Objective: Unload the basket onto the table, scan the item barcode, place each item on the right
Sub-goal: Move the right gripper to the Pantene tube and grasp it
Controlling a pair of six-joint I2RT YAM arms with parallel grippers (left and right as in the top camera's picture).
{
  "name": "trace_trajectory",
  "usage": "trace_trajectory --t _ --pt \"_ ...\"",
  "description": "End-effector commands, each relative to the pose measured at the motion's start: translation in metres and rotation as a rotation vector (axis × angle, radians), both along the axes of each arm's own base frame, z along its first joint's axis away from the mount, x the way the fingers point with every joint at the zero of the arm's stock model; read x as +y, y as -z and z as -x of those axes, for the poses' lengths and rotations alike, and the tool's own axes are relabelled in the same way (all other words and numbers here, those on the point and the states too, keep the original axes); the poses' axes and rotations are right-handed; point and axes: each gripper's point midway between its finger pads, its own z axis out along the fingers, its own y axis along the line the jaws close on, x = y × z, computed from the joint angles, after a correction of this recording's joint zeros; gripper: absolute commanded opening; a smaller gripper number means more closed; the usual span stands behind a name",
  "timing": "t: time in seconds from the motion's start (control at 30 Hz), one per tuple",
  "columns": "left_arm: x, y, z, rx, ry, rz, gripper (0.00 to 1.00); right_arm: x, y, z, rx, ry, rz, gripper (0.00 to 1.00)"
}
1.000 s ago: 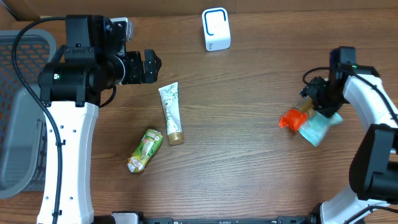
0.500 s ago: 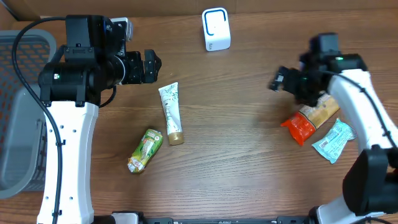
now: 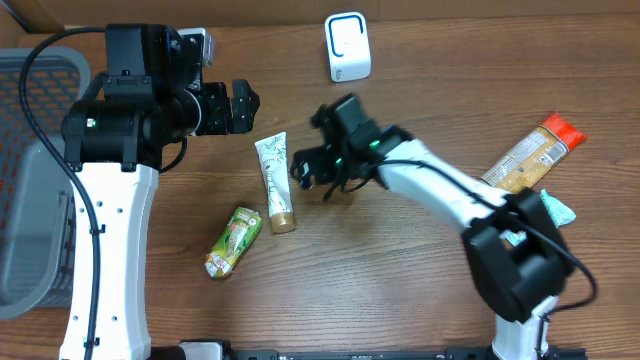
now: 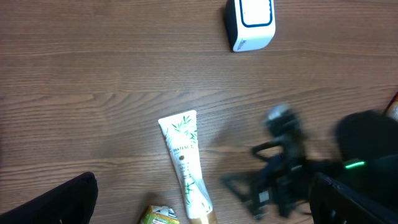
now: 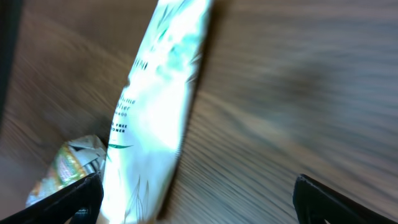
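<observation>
The right jaws hang spread wide and empty just beside the tube. It lies flat, left of the worktop's middle, with its crimped end toward the far edge. Closing off-centre could skid or swivel so slim a tube, perhaps into the green pouch near its cap. The tube is white with a green leaf print and a tan cap. No barcode shows on top, so the scanner may miss it unless the tube is turned. The left jaws are spread too, holding nothing.

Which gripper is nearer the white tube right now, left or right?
Right. The right gripper is just beside the white tube; the left gripper is farther off, past its flat end.
</observation>
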Motion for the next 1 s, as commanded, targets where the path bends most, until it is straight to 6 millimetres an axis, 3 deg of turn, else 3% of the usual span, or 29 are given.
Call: trace_trajectory --t 0.0,0.1,0.37,0.6,0.9,0.97 --pt "0.0 -0.003 -0.002 -0.014 0.015 -0.013 0.99 0.029 0.023 0.018 -0.024 -0.092 0.017 0.94" --pt "0.0 -0.003 -0.002 -0.014 0.015 -0.013 1.0 0.04 0.029 0.023 -0.041 -0.111 0.023 0.89" --pt "0.0 -0.003 -0.002 -0.014 0.015 -0.013 0.99 0.035 0.035 0.024 -0.017 -0.068 0.046 0.78" --pt "0.0 -0.003 -0.002 -0.014 0.015 -0.013 1.0 -0.021 0.069 0.023 0.076 0.211 0.282 0.74" --pt "0.0 -0.003 -0.002 -0.014 0.015 -0.013 1.0 -0.074 0.09 0.033 0.177 0.292 0.46 0.74" --pt "0.0 -0.003 -0.002 -0.014 0.015 -0.013 1.0 -0.088 0.092 0.032 0.185 0.293 0.498 0.79"
